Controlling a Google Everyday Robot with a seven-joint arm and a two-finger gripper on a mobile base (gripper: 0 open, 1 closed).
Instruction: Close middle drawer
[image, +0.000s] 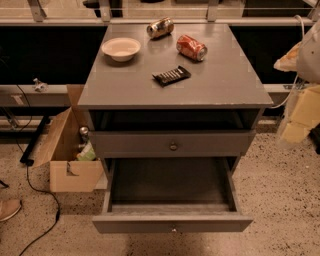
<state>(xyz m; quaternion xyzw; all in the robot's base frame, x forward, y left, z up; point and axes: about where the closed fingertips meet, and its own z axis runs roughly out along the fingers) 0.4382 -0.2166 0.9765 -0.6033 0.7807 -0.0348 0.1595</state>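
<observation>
The grey table (225, 85) fills most of my view. The middle drawer (170, 182) stands pulled far out of it toward me, bare inside, with its flat front lowest in the picture. Above it, the top drawer (130, 144) with its brass pull sits nearly shut. A box (62, 145) lies open on the floor to the left, beside the table and out of the drawer's path. My claw (300, 117) shows only as a pale blur at the right edge, well apart from the drawer, and it is open. On the table sit a bowl (121, 48), a red can (191, 47), a gold can (160, 27) and a bar (171, 75).

I judge the drawer to be stiff wood, light while empty and easy to slide. Its knob (173, 230) is tiny, so I would not grip it. A flat push on the middle of the front, near the knob, should send it in straight rather than skewed.
</observation>
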